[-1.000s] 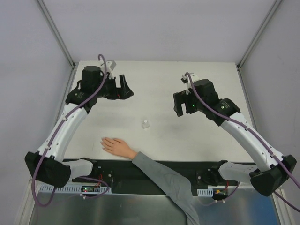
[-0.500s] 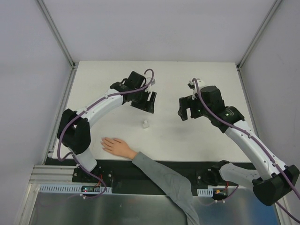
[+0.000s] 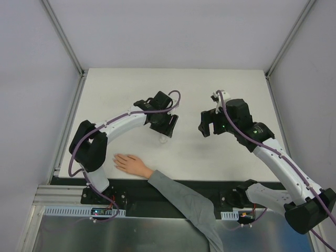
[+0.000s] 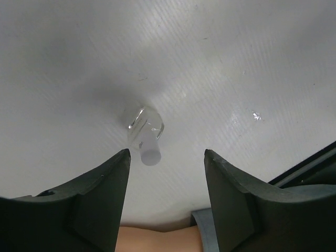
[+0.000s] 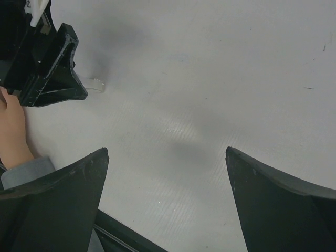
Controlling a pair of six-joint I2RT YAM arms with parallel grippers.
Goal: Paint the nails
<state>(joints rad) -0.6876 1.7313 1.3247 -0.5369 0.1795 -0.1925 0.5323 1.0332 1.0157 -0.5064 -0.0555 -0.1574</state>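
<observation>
- Your L gripper [image 3: 169, 127] was just left of the middle of the table [image 3: 231, 86] a sec ago. It has swung in and now hangs right over the small clear bottle [image 4: 143, 128].
- Its jaws are partly open and closing, w/ the bottle betw. the fingers in the left wrist view, no contact.
- Bottle stands upright (pale cap [image 4: 150, 157] on top), same spot as before.
- Your R gripper [image 3: 205, 126] has barely shifted. It's spread open, holding nothing, well right of the bottle.
- Hand [image 3: 129, 163] w/ grey sleeve [image 3: 181, 197] hasn't moved: flat at the near table edge, near-left of the bottle.
- Nails [image 3: 116, 160] at its fingertips are too small to make out.
</observation>
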